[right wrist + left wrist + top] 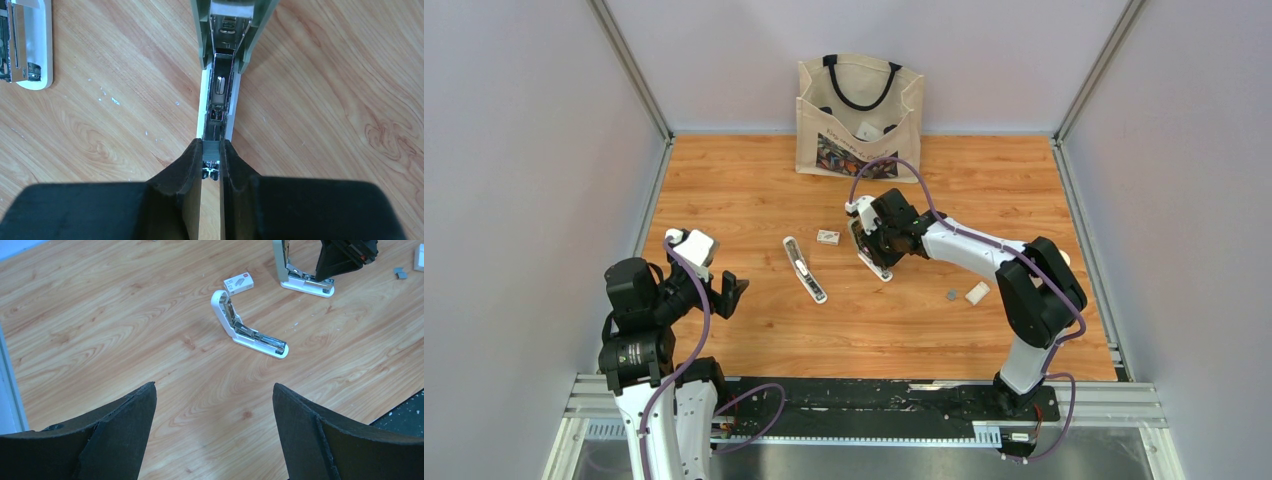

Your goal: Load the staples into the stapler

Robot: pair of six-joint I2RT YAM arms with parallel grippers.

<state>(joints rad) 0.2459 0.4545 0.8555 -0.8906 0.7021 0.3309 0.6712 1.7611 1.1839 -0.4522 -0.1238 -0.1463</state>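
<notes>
We see the whole worktop (pixel 754 200) from high above. Our two wrist views sit closer; both show the green stapler (pixel 218 85).

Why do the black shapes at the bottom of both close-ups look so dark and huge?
Left wrist view: those are fingers of the left gripper, right against the lens, showing little detail; the white stapler beyond is crisp. Right wrist view: same for the right gripper, yet the staples it pinches look sharp. Top view: even light, faint shadows.

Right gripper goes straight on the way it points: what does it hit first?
The magazine channel of the open stapler, just beyond the staples pinched in the right gripper; gap unclear.
</notes>
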